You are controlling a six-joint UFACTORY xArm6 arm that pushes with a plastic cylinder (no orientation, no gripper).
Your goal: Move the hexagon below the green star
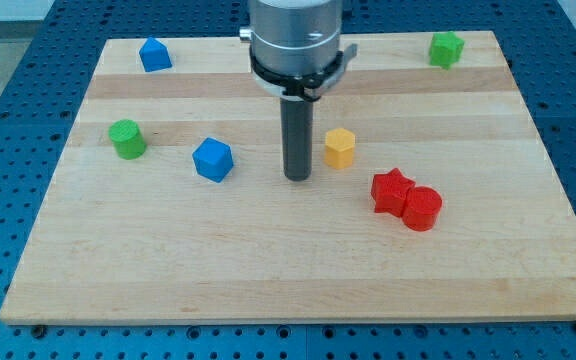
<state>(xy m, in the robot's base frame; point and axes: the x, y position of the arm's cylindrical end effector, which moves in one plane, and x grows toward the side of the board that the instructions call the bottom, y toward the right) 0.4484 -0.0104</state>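
Note:
The yellow hexagon block (339,147) stands near the board's middle. The green star (447,48) sits at the view's top right corner of the board. My tip (298,177) rests on the board just left of the yellow hexagon, a small gap apart from it. The arm's grey wrist hangs above the rod at the view's top centre.
A red star (392,191) and a red cylinder (421,209) touch each other right of and below the hexagon. A blue cube (213,159) lies left of my tip, a green cylinder (126,138) at far left, a blue block (154,54) at top left. The wooden board (268,280) sits on a blue perforated table.

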